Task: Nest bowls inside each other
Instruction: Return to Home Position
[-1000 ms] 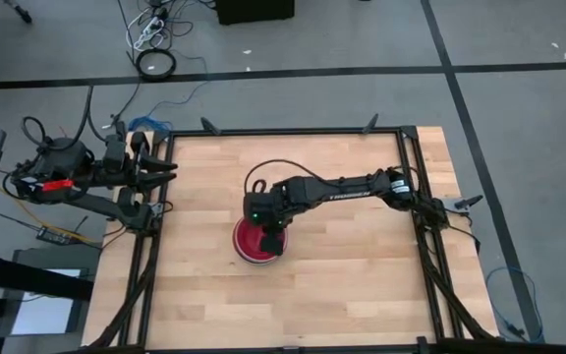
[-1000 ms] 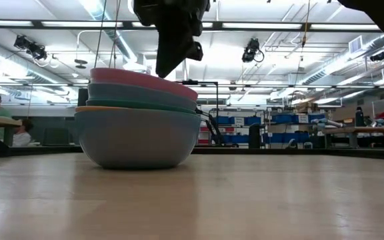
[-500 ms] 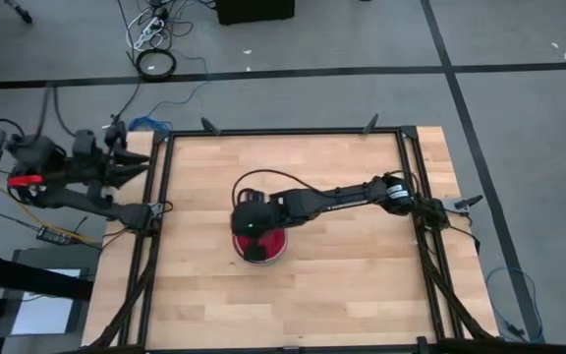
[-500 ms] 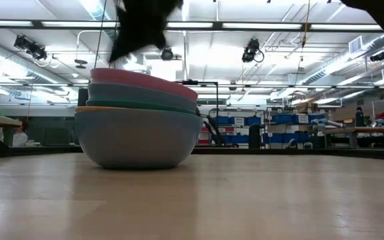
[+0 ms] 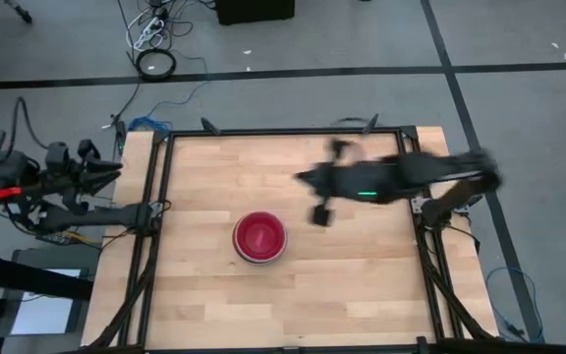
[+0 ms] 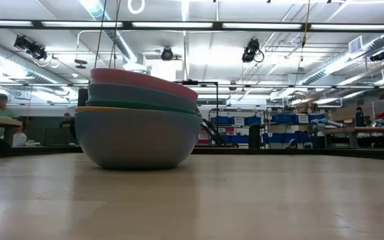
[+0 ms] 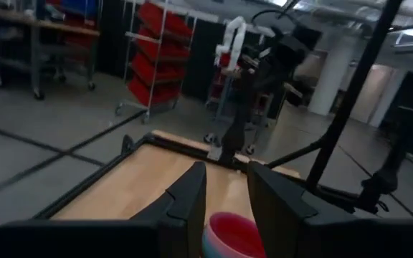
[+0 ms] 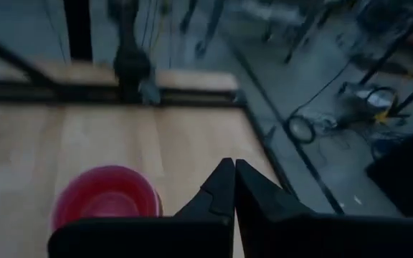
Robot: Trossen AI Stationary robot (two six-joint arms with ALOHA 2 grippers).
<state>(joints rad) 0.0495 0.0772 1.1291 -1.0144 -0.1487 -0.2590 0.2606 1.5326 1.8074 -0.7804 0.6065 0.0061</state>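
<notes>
The bowls [image 5: 260, 237] stand nested in one stack near the table's middle, the lowest one resting on the wood. From above only the red innermost bowl shows. In the low view the stack [image 6: 139, 130] shows a pale blue outer bowl with further coloured rims above it. My right gripper [image 5: 303, 178] hangs blurred in the air right of and beyond the stack, shut and holding nothing; its wrist view shows the red bowl [image 8: 106, 197] beside its fingers. My left gripper [image 5: 116, 170] waits off the table's left edge, open with nothing in it, pointing level at the stack [image 7: 231, 233].
Black frame rails [image 5: 155, 211] run round the wooden tabletop [image 5: 362, 285], with bare wood on every side of the stack. Cables lie on the floor beyond the far edge [image 5: 155, 64]. People sit in the room behind [image 6: 2, 107].
My right gripper has risen from just above the stack and swung toward the table's right and far side, tipping from pointing down to well aslant. My left arm has drawn back past the table's left edge. The stack has stayed in place.
</notes>
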